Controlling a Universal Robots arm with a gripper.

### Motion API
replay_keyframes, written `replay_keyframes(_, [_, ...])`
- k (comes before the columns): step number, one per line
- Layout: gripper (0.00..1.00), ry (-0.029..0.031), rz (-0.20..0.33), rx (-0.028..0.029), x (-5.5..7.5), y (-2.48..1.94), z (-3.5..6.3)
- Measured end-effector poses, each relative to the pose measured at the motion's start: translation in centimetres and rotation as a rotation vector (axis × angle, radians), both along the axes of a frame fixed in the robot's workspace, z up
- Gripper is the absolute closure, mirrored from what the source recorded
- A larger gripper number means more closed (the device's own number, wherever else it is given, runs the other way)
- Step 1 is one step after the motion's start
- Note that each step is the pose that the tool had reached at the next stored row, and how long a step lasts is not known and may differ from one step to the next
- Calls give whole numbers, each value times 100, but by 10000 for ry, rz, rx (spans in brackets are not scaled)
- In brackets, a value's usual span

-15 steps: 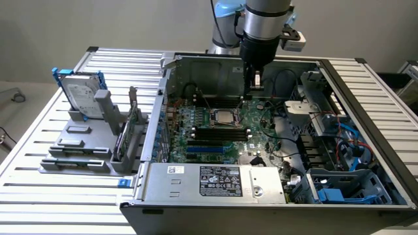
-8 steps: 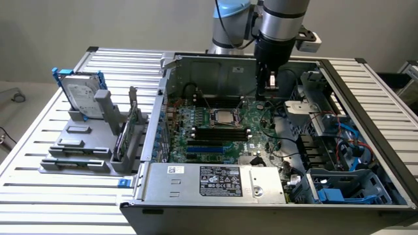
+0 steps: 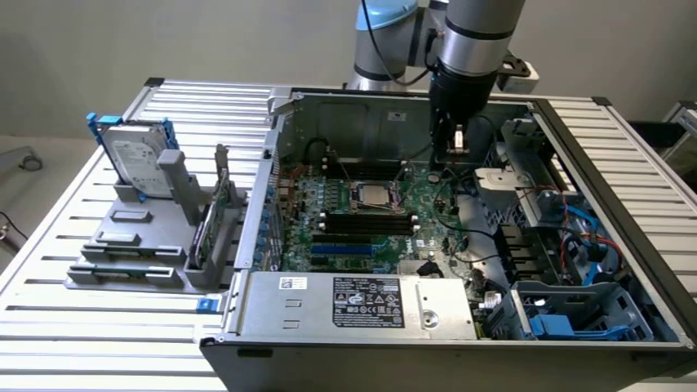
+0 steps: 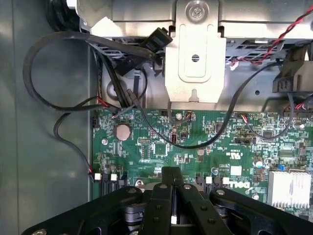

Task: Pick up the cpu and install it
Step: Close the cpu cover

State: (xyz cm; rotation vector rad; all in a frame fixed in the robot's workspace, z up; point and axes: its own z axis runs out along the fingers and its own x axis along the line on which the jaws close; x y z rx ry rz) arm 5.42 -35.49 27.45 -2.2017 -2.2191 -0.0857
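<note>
end effector (image 4: 171,175): closed, fingers pressed together, hanging over the green motherboard (image 4: 195,142)
cpu (image 3: 370,195): flat in the socket mid-board, apart from the end effector, toward the exterior view's left
computer case (image 3: 360,114): open, on the table (image 3: 109,343)

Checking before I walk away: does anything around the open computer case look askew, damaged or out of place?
Nothing stands out. The hard drive stands on edge in its grey holder, the motherboard looks intact under the shut claw, and the black cables loop loosely beside the board, which seems ordinary for an open case.
</note>
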Motion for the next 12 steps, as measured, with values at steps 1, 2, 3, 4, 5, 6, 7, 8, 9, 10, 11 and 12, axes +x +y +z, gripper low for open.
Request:
replay_keyframes(1, [89, 1, -1, -1, 0, 6, -17])
replay_keyframes(2, [89, 1, 0, -2, 1, 12, -35])
replay_keyframes(3, [89, 1, 1, -1, 1, 17, -53])
replay_keyframes(4, [89, 1, 1, -2, 1, 22, -71])
replay_keyframes(5, [89, 1, 2, -1, 0, 29, -90])
replay_keyframes(6, [89, 2, 2, -3, 0, 36, -108])
replay_keyframes(7, [89, 1, 3, -1, 0, 44, -126])
replay_keyframes(8, [89, 2, 5, -2, 0, 54, -142])
replay_keyframes(9, [89, 2, 7, -3, -1, 61, -156])
replay_keyframes(10, [89, 3, 9, -2, -3, 68, -169])
replay_keyframes(11, [89, 5, 13, -1, -7, 74, -179])
replay_keyframes(12, [89, 11, 17, -1, -11, 79, -188])
